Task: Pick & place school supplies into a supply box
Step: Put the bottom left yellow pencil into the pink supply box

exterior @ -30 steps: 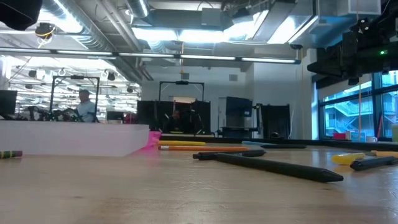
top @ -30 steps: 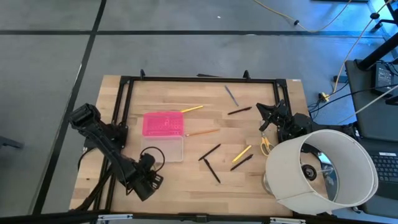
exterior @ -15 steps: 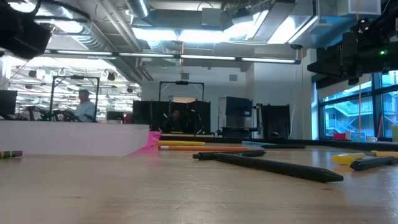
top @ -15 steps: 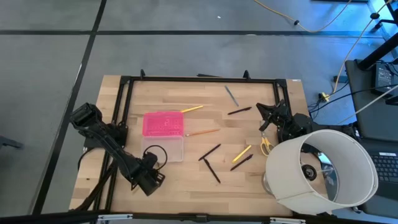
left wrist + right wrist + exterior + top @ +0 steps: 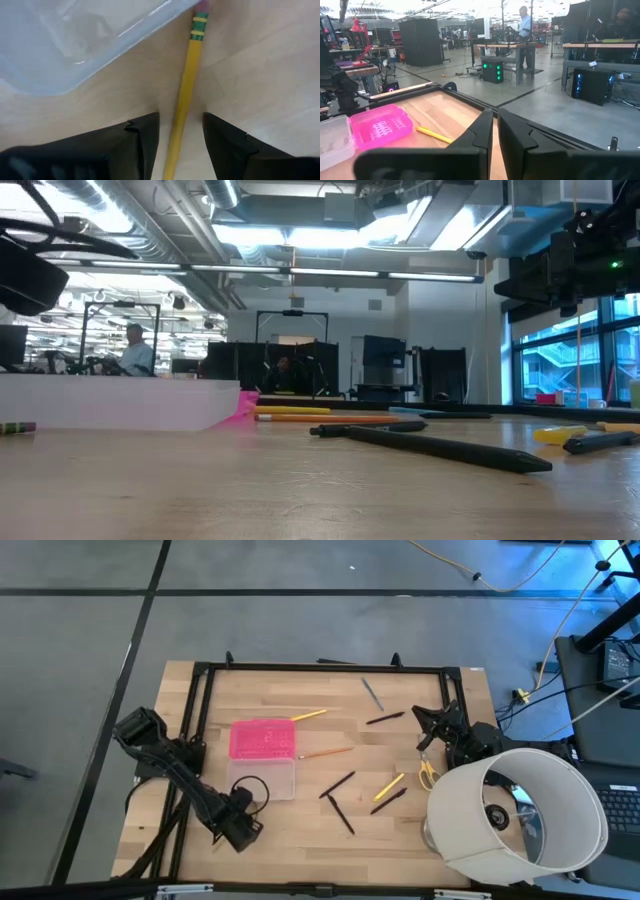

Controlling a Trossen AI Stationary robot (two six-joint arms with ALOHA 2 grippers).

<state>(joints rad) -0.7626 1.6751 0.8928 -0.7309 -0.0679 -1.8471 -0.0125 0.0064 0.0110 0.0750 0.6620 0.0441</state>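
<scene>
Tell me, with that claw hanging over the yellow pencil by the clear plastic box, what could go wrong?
The left gripper is open, fingers either side of the yellow pencil lying flat on the wooden table.
1. The pencil runs slightly slanted between the fingers, so it may twist or roll out as they close.
2. The pencil's eraser end lies right at the rim of the clear plastic box; lifting could nudge the box.

Probably a lab: workbenches (image 5: 530, 47), equipment racks (image 5: 422, 42).
</scene>
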